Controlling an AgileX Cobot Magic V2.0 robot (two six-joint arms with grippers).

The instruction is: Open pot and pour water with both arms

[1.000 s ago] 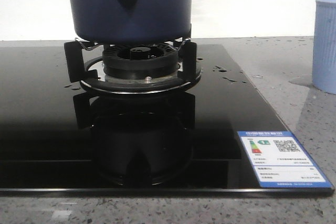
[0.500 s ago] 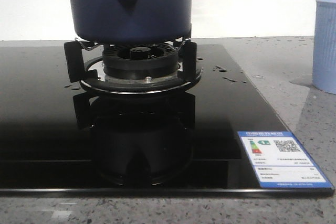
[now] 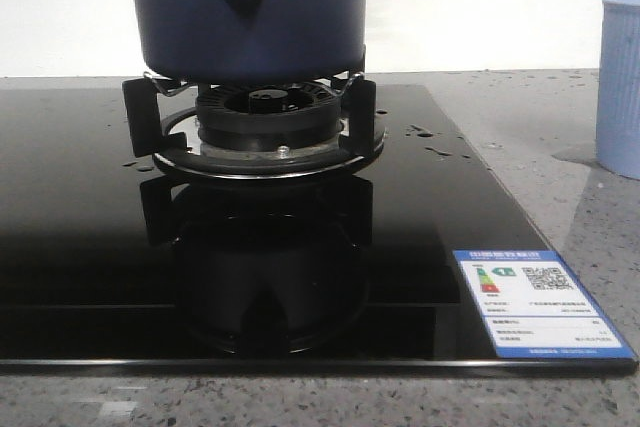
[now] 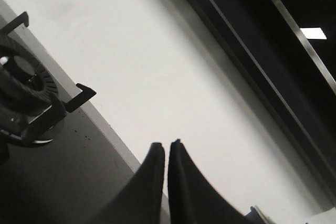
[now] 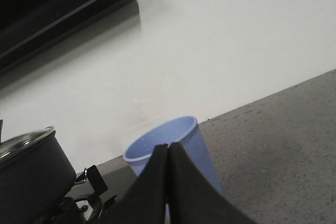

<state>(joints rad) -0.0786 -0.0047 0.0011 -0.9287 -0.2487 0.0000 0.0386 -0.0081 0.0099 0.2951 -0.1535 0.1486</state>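
Nothing has shifted since the earlier frames, as far as we can see. We note the pot (image 3: 247, 15) sitting on the burner grate (image 3: 255, 117) of the black glass cooktop (image 3: 80, 207), glass lid (image 5: 23, 142) on. Pale blue cup (image 3: 620, 87) stands well apart on the grey counter (image 3: 560, 127). Left gripper (image 4: 167, 146) fingers pressed together, holding nothing. Right gripper (image 5: 168, 148) likewise together, empty, cup behind it.

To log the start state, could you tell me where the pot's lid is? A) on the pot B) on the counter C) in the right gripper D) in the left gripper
A: the right wrist view shows the lid sitting on the pot, and both grippers are shut on nothing.
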